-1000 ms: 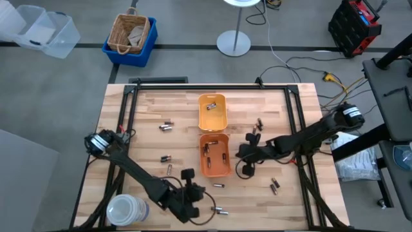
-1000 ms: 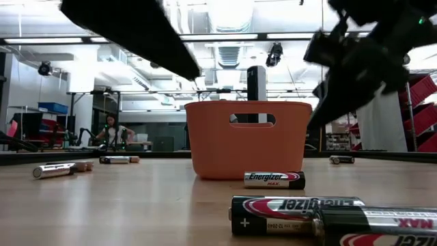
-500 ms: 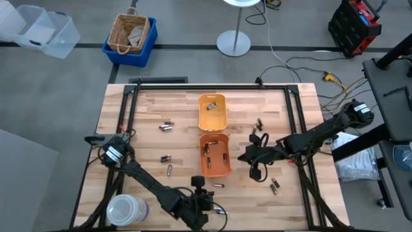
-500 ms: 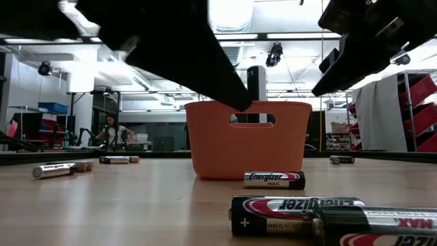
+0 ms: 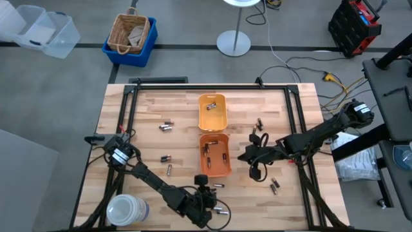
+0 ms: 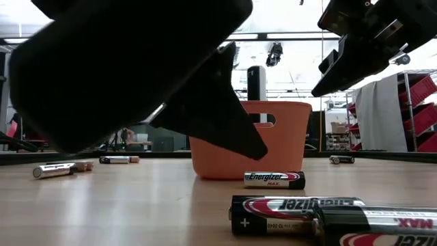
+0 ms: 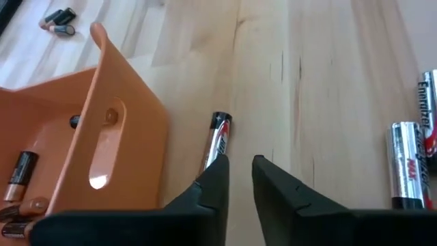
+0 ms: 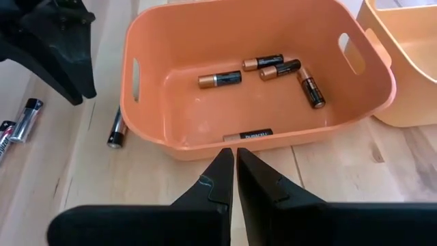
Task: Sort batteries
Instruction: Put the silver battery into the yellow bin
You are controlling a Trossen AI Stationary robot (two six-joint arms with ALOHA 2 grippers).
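An orange tray (image 5: pixel 201 158) holds several batteries (image 8: pixel 263 67); a yellow-orange tray (image 5: pixel 200 113) stands behind it. Loose batteries lie on their sides on the wood, among them one (image 7: pixel 217 140) beside the orange tray's near end wall (image 7: pixel 130 157) and two (image 7: pixel 406 160) farther right. My left gripper (image 7: pixel 239 164) hovers just short of that single battery, its fingers a narrow gap apart, nothing between them. My right gripper (image 8: pixel 232 158) is shut and empty, right of the orange tray (image 8: pixel 259 137), above the table.
More batteries lie at the left (image 5: pixel 166 127) (image 5: pixel 166 158), far right (image 5: pixel 259 122) and near right (image 5: pixel 275 187). A white plastic tub stands at the near left corner. Black frame rails (image 5: pixel 129 122) run along both table sides.
My left gripper has swung toward the table's right edge, up to the orange tray's near end and the battery beside it. My right gripper has shifted slightly toward the right edge, away from the tray.
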